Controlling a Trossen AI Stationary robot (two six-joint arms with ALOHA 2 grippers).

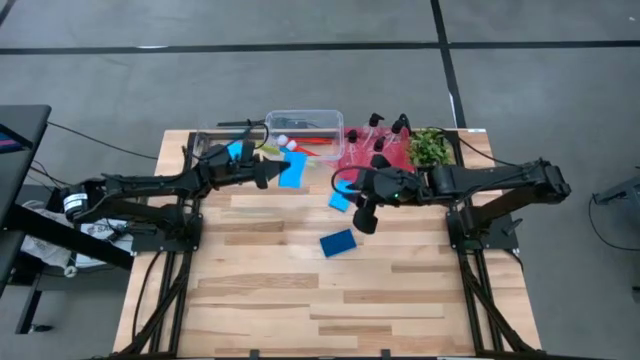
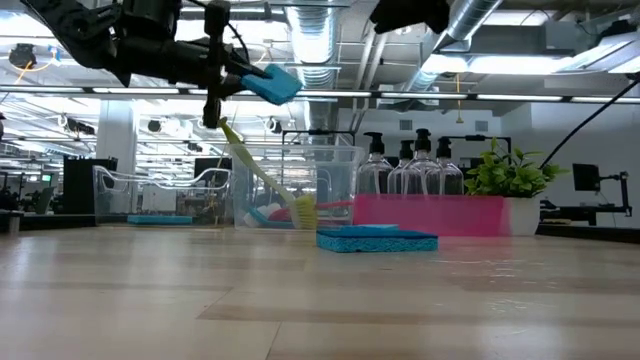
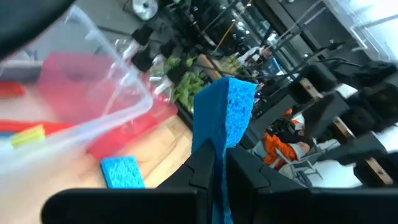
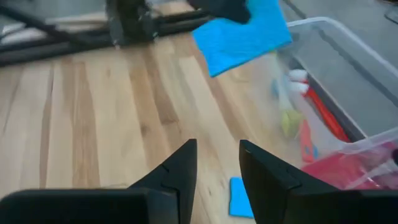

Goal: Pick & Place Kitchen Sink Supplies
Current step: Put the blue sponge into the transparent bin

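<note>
While the left gripper [image 1: 268, 172] hangs raised above the table [image 1: 260, 310] next to the clear tub [image 1: 320, 118], its fingers [image 3: 245, 171] are pressed together on a bright blue sponge [image 3: 222, 115], which stands on edge between them and sticks out past the tips. Beyond those tips lie the tub's near wall and the red tray [image 1: 352, 150]. In the low view the held sponge rides high, well clear of the wood.

The right gripper [image 1: 362, 217] hangs over mid-table, its fingers [image 4: 180, 168] a little apart with bare wood between them; nothing is in them. Just beside its fingertips a second sponge [image 1: 340, 201] lies flat; a third sponge [image 1: 338, 242] rests on the wood a bit farther out.

The brushes [image 4: 305, 118] lie inside the tub. The pump bottles [image 2: 405, 168] stand upright in the tray, the plant [image 1: 430, 147] beside them.
</note>
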